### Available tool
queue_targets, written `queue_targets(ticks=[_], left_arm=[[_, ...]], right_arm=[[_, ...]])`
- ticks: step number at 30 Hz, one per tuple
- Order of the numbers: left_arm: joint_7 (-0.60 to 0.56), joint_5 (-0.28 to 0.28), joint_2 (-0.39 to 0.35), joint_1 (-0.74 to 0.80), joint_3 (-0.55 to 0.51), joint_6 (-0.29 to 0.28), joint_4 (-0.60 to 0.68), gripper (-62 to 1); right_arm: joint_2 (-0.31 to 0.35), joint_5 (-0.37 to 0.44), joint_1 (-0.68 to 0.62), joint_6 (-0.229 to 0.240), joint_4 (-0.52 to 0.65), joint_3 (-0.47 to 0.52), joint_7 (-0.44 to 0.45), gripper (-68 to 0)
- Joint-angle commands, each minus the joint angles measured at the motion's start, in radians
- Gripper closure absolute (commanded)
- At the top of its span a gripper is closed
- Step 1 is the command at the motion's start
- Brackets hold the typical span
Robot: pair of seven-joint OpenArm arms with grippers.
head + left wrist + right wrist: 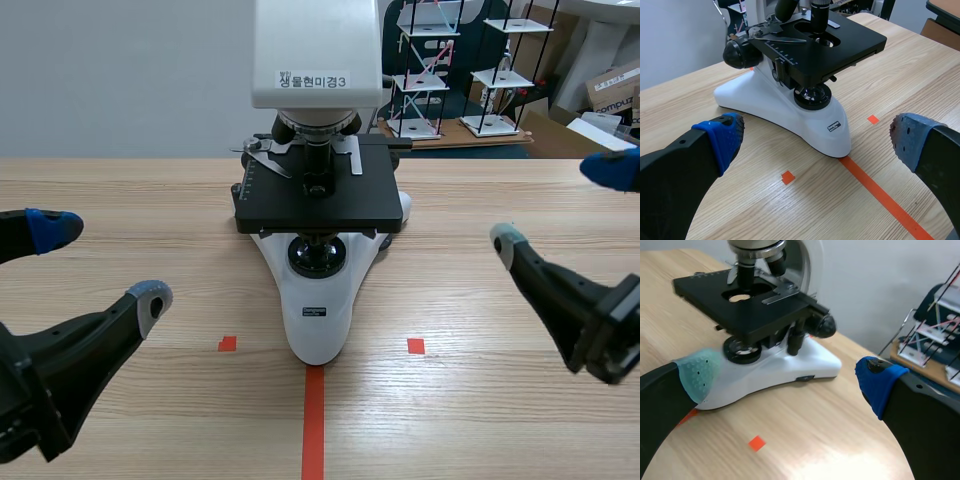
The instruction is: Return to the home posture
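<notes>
We see the left arm (60,365) low over the near left of the tabletop (500,200). Its jaws are spread wide on nothing, one blue pad (50,228) farther out and a grey pad (150,298) nearer the middle. The right arm (570,300) sits low at the near right, its jaws likewise wide apart and empty, with a grey-green pad (507,240) turned inward. Between them, well apart from both, a white microscope (318,300) stands upright, its black stage (318,200) level. The front of its base rests on the far end of the orange-red tape line (314,420). Both wrist views show the microscope (790,110) (790,365) ahead of the open jaws. Beyond the tabletop we see wire racks (470,70).
</notes>
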Motion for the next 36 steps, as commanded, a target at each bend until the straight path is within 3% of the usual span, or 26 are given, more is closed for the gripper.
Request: queue_targets(ticks=[1, 9, 14, 36], left_arm=[[-0.014, -0.01, 0.01, 0.002, 0.0, 0.0, 0.013, -61.5], [-0.014, -0.01, 0.01, 0.002, 0.0, 0.0, 0.013, -61.5], [-0.014, -0.01, 0.01, 0.002, 0.0, 0.0, 0.013, -61.5], [-0.014, -0.01, 0.01, 0.002, 0.0, 0.0, 0.013, -61.5]], right_arm=[[0.007, 0.037, -0.019, -0.006, 0.017, -0.003, 0.033, -59.5], [-0.005, 0.07, -0.161, -0.01, 0.084, 0.003, 0.07, -59.5], [-0.038, 0.068, -0.163, -0.01, 0.085, 0.024, 0.069, -59.5], [-0.037, 0.061, -0.163, -0.011, 0.085, 0.024, 0.059, -59.1]])
